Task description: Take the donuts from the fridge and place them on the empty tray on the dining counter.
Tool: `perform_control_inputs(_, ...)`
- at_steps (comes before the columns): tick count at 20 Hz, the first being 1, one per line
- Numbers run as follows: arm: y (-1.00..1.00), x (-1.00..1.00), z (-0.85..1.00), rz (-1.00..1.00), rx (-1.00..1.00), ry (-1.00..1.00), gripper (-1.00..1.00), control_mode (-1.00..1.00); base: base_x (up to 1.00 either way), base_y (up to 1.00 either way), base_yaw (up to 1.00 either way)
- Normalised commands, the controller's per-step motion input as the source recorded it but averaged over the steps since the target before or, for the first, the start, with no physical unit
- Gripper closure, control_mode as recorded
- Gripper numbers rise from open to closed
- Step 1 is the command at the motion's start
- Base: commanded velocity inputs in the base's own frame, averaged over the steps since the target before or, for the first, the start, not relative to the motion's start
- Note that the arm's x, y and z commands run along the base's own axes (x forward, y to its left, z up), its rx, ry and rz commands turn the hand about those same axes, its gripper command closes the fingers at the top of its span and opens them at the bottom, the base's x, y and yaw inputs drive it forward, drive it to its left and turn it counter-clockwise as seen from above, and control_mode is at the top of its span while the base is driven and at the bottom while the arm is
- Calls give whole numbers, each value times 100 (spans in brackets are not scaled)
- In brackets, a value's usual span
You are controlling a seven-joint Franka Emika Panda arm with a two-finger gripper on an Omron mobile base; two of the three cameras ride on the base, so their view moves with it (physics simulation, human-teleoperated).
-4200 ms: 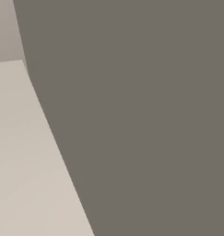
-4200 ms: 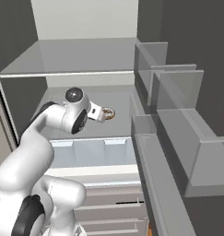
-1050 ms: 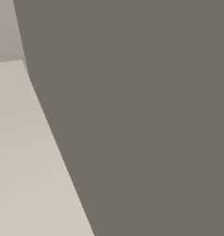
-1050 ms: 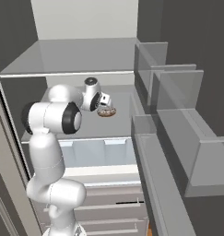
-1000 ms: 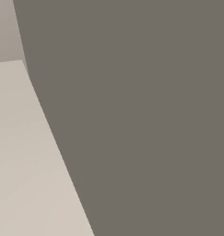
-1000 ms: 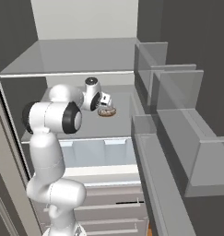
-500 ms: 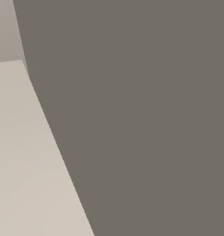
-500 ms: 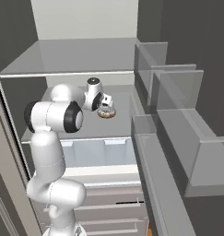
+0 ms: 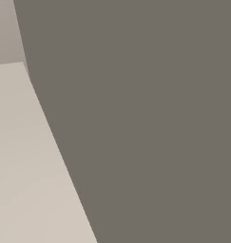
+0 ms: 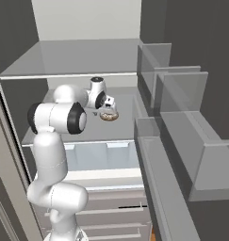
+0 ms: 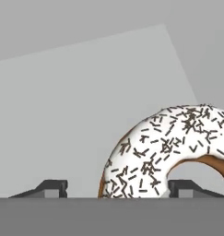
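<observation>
Donut (image 11: 168,147) with white icing and dark sprinkles sits at the lower right of the hand view, its left part lying between the two dark fingertips (image 11: 51,188) that rise at the bottom edge. Both tips stand apart from each other with the ring's left side in the gap; whether they press on it I cannot tell, so the gripper (image 11: 118,189) may be around the donut without yet clamping it.

From the right base view, the white arm (image 10: 54,141) climbs from the lower left of the frame, bends at a dark elbow joint near the left centre, and reaches forward and to the right into the open fridge (image 10: 87,56). The gripper (image 10: 108,109) points down at the middle shelf (image 10: 120,129), just above the brown donut (image 10: 109,116), which rests on that shelf near the centre of the frame. Below the shelf a pale drawer (image 10: 102,155) shows. Door bins (image 10: 182,122) run along the right side of the frame.

The left base view shows a broad dark grey panel (image 9: 145,118) and a pale surface (image 9: 26,166) at lower left.
</observation>
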Motion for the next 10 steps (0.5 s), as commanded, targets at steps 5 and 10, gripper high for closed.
perform_control_inputs(5, 0, -34, -63, 4, 0, -3, 100, -100, 0, 0, 0)
perform_control_inputs(10, -1, -40, -36, 2, 0, -6, 100, -100, 0, 0, 0)
